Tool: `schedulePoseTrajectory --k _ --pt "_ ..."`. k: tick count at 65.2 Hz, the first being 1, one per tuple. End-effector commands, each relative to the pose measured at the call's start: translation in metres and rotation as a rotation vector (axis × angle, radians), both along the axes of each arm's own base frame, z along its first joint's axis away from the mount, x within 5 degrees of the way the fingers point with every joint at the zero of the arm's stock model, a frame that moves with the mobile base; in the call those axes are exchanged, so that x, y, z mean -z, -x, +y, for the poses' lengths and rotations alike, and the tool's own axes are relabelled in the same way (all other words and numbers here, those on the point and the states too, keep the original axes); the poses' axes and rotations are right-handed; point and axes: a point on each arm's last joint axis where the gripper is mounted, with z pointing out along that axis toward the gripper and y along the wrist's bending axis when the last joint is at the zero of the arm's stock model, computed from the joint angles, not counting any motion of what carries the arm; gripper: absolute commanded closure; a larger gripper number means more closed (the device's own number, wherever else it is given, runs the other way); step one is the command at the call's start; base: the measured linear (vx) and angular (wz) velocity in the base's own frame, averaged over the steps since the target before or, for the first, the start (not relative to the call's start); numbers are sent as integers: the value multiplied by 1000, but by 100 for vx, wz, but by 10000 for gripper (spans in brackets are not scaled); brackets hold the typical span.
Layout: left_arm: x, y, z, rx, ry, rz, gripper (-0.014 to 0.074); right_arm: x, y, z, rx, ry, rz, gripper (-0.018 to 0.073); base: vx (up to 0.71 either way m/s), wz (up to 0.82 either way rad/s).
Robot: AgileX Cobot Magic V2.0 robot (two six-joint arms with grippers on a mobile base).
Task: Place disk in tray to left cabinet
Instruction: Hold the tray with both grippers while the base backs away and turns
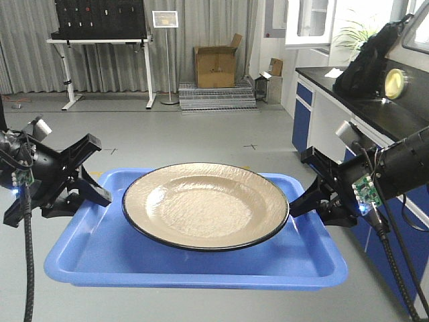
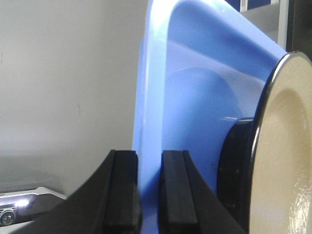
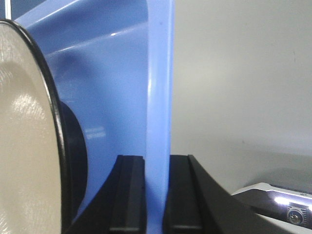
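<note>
The tan disk [image 1: 205, 204] with a thin black rim lies in the bright blue tray [image 1: 194, 265], which hangs level above the floor. My left gripper [image 1: 94, 194] is shut on the tray's left rim [image 2: 148, 146]; the disk's edge [image 2: 280, 146] shows at the right of the left wrist view. My right gripper [image 1: 301, 201] is shut on the tray's right rim [image 3: 160, 122]; the disk [image 3: 24, 146] fills the left of the right wrist view. The left cabinet is out of view.
A blue-fronted lab bench [image 1: 348, 121] with a black top runs along the right, with a black bag [image 1: 365, 64] on it. A cardboard box [image 1: 216, 64], a sign stand [image 1: 165, 54] and a white-legged table [image 1: 100, 64] stand at the back across grey floor.
</note>
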Motion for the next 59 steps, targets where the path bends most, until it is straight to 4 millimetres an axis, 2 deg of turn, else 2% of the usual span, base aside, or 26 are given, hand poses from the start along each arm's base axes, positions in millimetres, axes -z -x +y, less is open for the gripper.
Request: schedulePoseTrajectory --k 1,59 --pt "-44 21 -22 46 222 -66 600 -46 16 21 -36 -230 -86 565 50 3" --pt "-44 21 -22 46 222 -65 600 -46 16 21 -36 -230 -86 565 56 5"
